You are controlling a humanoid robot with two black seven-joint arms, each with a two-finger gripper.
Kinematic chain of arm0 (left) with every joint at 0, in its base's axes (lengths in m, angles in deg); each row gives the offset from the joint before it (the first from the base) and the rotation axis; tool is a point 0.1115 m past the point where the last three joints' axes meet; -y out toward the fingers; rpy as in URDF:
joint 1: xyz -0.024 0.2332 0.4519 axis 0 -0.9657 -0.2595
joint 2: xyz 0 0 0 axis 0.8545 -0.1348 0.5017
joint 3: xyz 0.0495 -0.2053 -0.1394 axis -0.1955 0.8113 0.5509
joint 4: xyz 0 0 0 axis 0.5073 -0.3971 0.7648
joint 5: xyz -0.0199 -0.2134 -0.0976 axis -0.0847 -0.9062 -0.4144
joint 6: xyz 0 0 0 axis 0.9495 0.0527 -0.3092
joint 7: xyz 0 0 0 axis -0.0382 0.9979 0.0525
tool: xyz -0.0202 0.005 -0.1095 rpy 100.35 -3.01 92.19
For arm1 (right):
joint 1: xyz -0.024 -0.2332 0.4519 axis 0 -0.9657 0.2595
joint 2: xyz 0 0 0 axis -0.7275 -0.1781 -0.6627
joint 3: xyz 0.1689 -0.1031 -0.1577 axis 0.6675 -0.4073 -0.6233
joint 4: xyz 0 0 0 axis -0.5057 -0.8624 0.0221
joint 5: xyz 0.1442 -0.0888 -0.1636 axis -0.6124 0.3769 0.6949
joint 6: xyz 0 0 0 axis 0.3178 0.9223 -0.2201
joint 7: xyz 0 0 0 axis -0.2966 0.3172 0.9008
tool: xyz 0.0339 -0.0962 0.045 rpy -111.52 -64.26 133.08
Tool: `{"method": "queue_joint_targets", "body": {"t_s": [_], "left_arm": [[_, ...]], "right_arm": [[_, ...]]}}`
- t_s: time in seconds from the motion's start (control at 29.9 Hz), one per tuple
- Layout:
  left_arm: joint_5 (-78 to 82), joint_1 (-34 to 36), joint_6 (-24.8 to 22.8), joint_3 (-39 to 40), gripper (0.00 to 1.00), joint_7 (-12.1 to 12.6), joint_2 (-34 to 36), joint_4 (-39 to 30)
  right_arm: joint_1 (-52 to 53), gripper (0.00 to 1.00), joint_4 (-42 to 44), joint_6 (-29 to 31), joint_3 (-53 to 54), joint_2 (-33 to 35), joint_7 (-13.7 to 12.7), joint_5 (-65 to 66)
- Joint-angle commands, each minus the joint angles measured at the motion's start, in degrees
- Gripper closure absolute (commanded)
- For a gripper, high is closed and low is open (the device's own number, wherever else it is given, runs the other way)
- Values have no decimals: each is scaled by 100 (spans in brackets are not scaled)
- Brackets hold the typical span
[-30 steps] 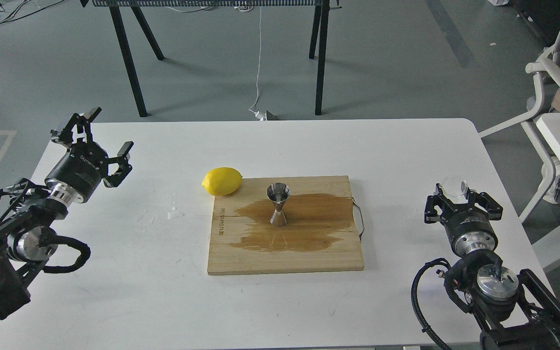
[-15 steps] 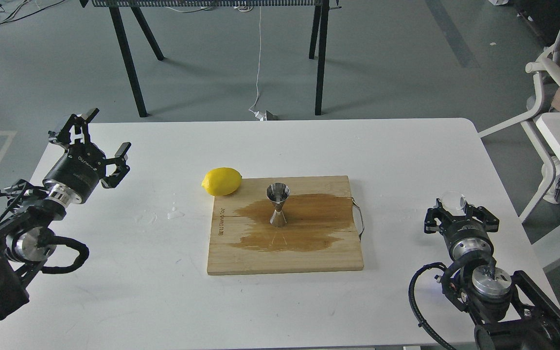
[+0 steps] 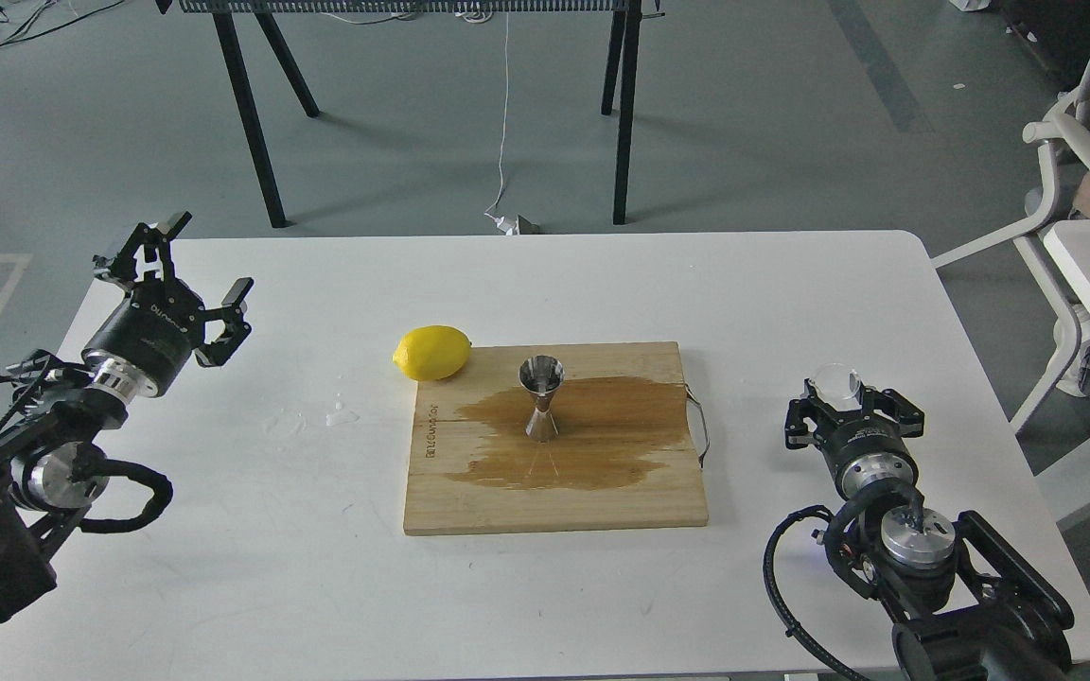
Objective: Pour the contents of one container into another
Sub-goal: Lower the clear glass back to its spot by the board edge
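Note:
The steel jigger [image 3: 541,397] stands upright near the middle of a wooden board [image 3: 554,501], inside a dark wet stain. A tiny clear cup [image 3: 835,377] sits between the fingers of my right gripper [image 3: 840,392], low over the table to the right of the board; the gripper is shut on it and the cup looks upright. My left gripper [image 3: 202,262] hovers above the table's far left side, open and empty, well away from the board.
A yellow lemon [image 3: 431,352] lies at the board's back left corner. A wire handle [image 3: 699,430] sticks out of the board's right edge. Small water drops [image 3: 341,414] lie left of the board. A white chair [image 3: 1065,189] stands past the table's right edge.
My right gripper has moved left and back toward me with the clear cup in it. The left gripper barely shifted. Jigger, lemon and board stayed put.

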Motion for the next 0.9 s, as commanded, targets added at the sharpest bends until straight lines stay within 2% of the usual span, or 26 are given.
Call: {"method": "queue_joint_targets", "body": {"t_s": [0.0,0.2,0.67,0.8,0.87], "left_arm": [[0,0,0,0,1,-1,2,1],[0,0,0,0,1,-1,-7,1],[0,0,0,0,1,-1,2,1],[0,0,0,0,1,-1,2,1],[0,0,0,0,1,-1,2,1]], "right_arm": [[-9,55,1,2,1,-9,1,-9],[-18,45,1,2,10,18,1,-9],[-44,39,1,-7,-17,18,-8,-9],[-53,31,-25,-7,-17,18,-8,-9],[-70,21,-34,-15,-17,18,-8,-9]]}}
